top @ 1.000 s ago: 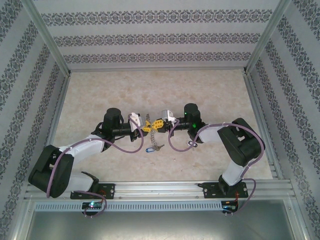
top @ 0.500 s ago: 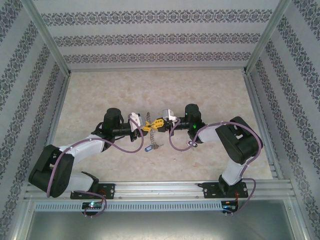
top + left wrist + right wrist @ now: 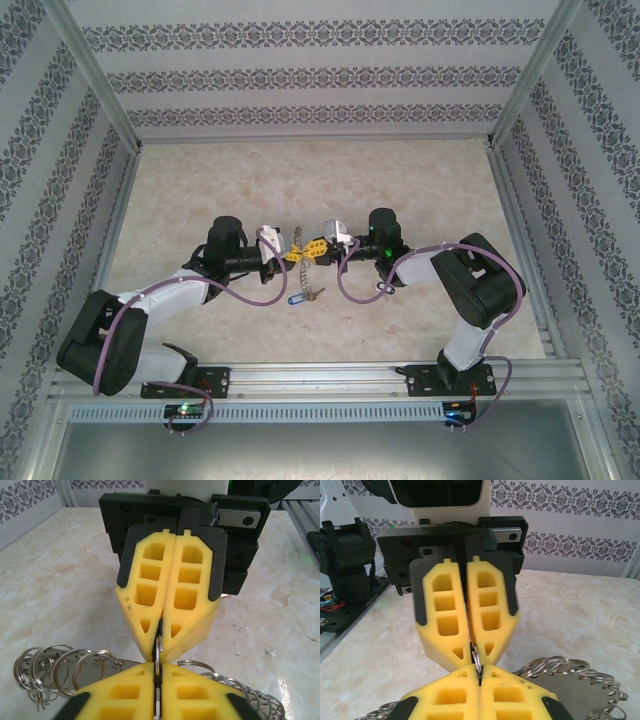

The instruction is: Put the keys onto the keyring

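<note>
Left gripper (image 3: 296, 254): one, clamped on keyring (image 3: 95, 667).
Right gripper (image 3: 318, 247): one, clamped likewise, tip to tip.
Keyring: one, mid-table, between grippers.
Keys: two, hanging from keyring: blue key (image 3: 296, 297), plain key (image 3: 317, 293).

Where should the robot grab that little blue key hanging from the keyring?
Probably the head of the small blue oval-headed key, coming in from the side: it seems to hang from the held keyring, so pinching across the head's narrow width looks easiest.
</note>
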`<action>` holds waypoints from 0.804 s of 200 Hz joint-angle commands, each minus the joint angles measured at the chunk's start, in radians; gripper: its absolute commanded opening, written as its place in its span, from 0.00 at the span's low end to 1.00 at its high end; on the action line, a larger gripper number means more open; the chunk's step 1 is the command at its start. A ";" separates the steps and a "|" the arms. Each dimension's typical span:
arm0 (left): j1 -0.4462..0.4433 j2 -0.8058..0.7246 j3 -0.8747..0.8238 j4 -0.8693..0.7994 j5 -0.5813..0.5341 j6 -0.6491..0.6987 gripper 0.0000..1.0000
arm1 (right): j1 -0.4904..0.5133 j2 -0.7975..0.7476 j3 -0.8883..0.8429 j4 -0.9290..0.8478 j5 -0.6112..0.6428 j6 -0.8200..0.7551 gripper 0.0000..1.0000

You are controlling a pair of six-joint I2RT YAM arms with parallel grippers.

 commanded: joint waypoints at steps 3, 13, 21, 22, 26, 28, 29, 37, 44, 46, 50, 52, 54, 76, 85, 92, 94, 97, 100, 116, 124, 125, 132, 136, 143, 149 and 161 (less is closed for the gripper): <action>0.003 0.012 0.047 -0.015 0.050 0.009 0.00 | 0.011 -0.020 -0.002 0.009 -0.017 -0.028 0.00; 0.005 0.014 0.051 -0.026 0.036 0.010 0.00 | 0.009 -0.021 -0.004 0.015 -0.017 -0.023 0.00; 0.004 0.013 0.049 -0.026 0.013 0.006 0.00 | 0.009 -0.022 -0.002 0.012 -0.018 -0.022 0.00; 0.004 0.013 0.049 -0.026 0.009 0.006 0.00 | 0.009 -0.022 -0.002 0.012 -0.018 -0.022 0.00; 0.005 0.011 0.048 -0.029 -0.002 0.004 0.00 | 0.008 -0.022 0.000 0.009 -0.019 -0.021 0.00; 0.004 0.009 0.049 -0.031 -0.009 0.004 0.00 | 0.008 -0.022 0.000 0.008 -0.018 -0.019 0.00; 0.004 0.008 0.049 -0.033 -0.013 0.004 0.00 | 0.009 -0.022 0.000 0.008 -0.017 -0.018 0.00; 0.004 0.004 0.053 -0.051 -0.041 -0.002 0.00 | 0.006 -0.023 -0.003 0.009 -0.002 -0.010 0.21; 0.003 0.000 0.065 -0.086 -0.062 0.002 0.00 | 0.005 -0.027 -0.008 0.013 0.010 -0.006 0.28; 0.003 -0.001 0.069 -0.100 -0.069 0.005 0.00 | 0.006 -0.030 -0.009 0.013 0.014 -0.004 0.29; 0.003 -0.002 0.081 -0.135 -0.082 0.013 0.00 | 0.008 -0.035 -0.012 0.013 0.028 -0.003 0.30; 0.002 -0.002 0.088 -0.153 -0.092 0.017 0.00 | 0.009 -0.039 -0.013 0.013 0.037 -0.001 0.30; 0.001 -0.003 0.097 -0.176 -0.101 0.022 0.00 | 0.010 -0.043 -0.015 0.011 0.047 0.001 0.31; -0.035 -0.015 0.170 -0.373 -0.226 0.099 0.00 | 0.024 -0.131 -0.054 -0.056 0.173 -0.036 0.40; -0.036 -0.028 0.171 -0.378 -0.233 0.095 0.00 | 0.025 -0.171 -0.077 -0.088 0.227 -0.057 0.40; -0.035 -0.041 0.164 -0.364 -0.236 0.093 0.00 | 0.025 -0.203 -0.095 -0.101 0.287 -0.048 0.42; -0.035 -0.044 0.161 -0.360 -0.238 0.092 0.00 | 0.024 -0.214 -0.100 -0.106 0.306 -0.041 0.42; -0.035 -0.048 0.159 -0.355 -0.243 0.088 0.00 | 0.023 -0.232 -0.107 -0.115 0.336 -0.030 0.43; -0.036 -0.051 0.156 -0.352 -0.247 0.083 0.00 | 0.022 -0.250 -0.113 -0.127 0.368 -0.012 0.44; -0.036 -0.053 0.178 -0.385 -0.262 0.080 0.00 | 0.021 -0.376 -0.121 -0.277 0.568 0.091 0.54; -0.038 -0.048 0.191 -0.410 -0.263 0.082 0.00 | 0.018 -0.438 -0.105 -0.415 0.690 0.150 0.97; -0.037 -0.048 0.192 -0.412 -0.263 0.082 0.00 | 0.019 -0.444 -0.102 -0.432 0.703 0.158 0.97; -0.038 -0.045 0.198 -0.418 -0.264 0.080 0.00 | 0.015 -0.480 -0.078 -0.551 0.780 0.219 0.98; -0.039 -0.043 0.200 -0.420 -0.263 0.080 0.00 | 0.012 -0.502 -0.058 -0.635 0.809 0.265 0.98; -0.040 -0.039 0.201 -0.420 -0.257 0.083 0.00 | 0.002 -0.527 -0.017 -0.776 0.828 0.329 0.98; -0.040 -0.036 0.201 -0.418 -0.251 0.085 0.00 | -0.009 -0.539 0.009 -0.868 0.847 0.377 0.98; -0.041 -0.026 0.205 -0.416 -0.242 0.085 0.00 | -0.040 -0.557 0.032 -0.995 0.918 0.516 0.98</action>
